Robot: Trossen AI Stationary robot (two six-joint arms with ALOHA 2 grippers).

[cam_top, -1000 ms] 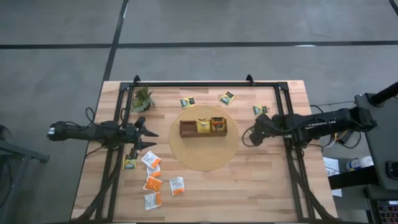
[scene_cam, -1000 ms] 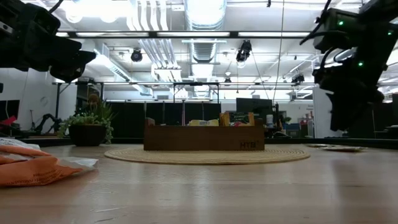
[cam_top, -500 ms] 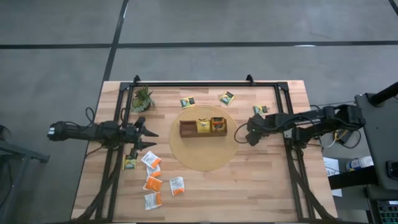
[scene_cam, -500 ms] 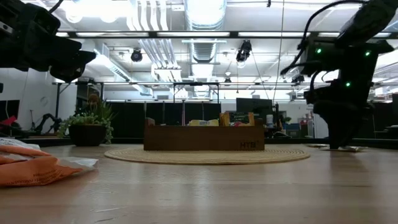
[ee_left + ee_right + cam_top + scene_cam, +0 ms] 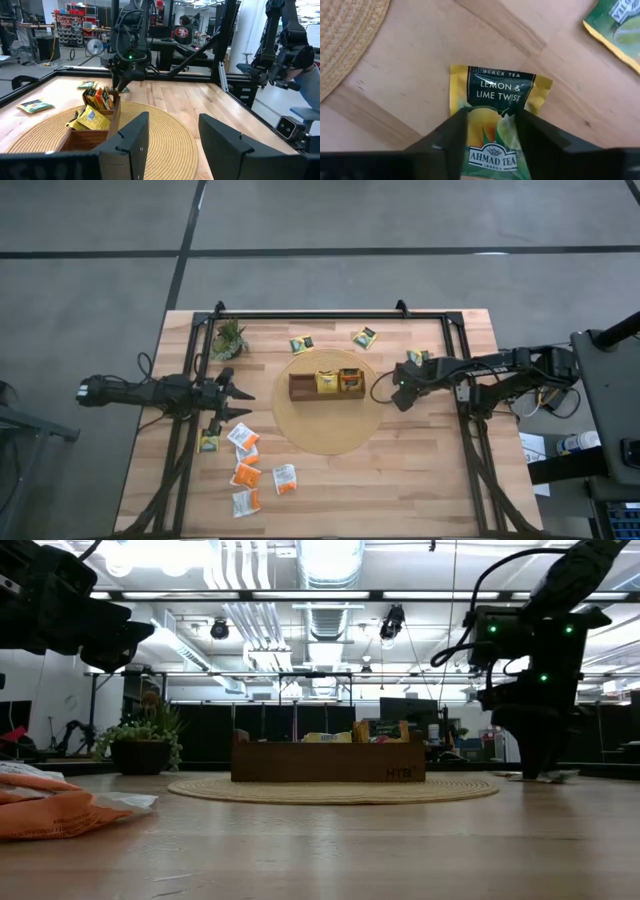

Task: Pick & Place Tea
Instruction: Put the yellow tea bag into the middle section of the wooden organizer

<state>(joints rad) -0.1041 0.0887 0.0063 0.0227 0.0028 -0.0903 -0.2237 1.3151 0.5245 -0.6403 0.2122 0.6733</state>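
A yellow and dark green tea sachet [image 5: 492, 107] lies flat on the wood just right of the woven mat [image 5: 325, 430]. My right gripper [image 5: 489, 137] points steeply down over it and is open, one finger at each side of its near half. In the high view the gripper's body [image 5: 402, 385] hides this sachet. My left gripper [image 5: 240, 400] waits open and level at the table's left, aimed at the wooden tray [image 5: 327, 385], which holds yellow and orange sachets. My right gripper comes at the sachet from above, its fingertips [image 5: 452, 132] down at the sachet's two side edges, close to the tabletop [image 5: 545, 777]. The sachet lies flat on the wood. Whether the fingertips touch it, I cannot tell.
Another green sachet [image 5: 620, 30] lies close by on the far side [image 5: 415, 357]. Two more [image 5: 301, 344] [image 5: 364, 336] lie beyond the mat, and several orange and white ones [image 5: 245, 470] lie at the near left. A potted plant [image 5: 228, 338] stands far left.
My right gripper has gone toward the table's left, nearer the mat, and has sunk until its fingers reach the tabletop. It has also tipped more steeply down.
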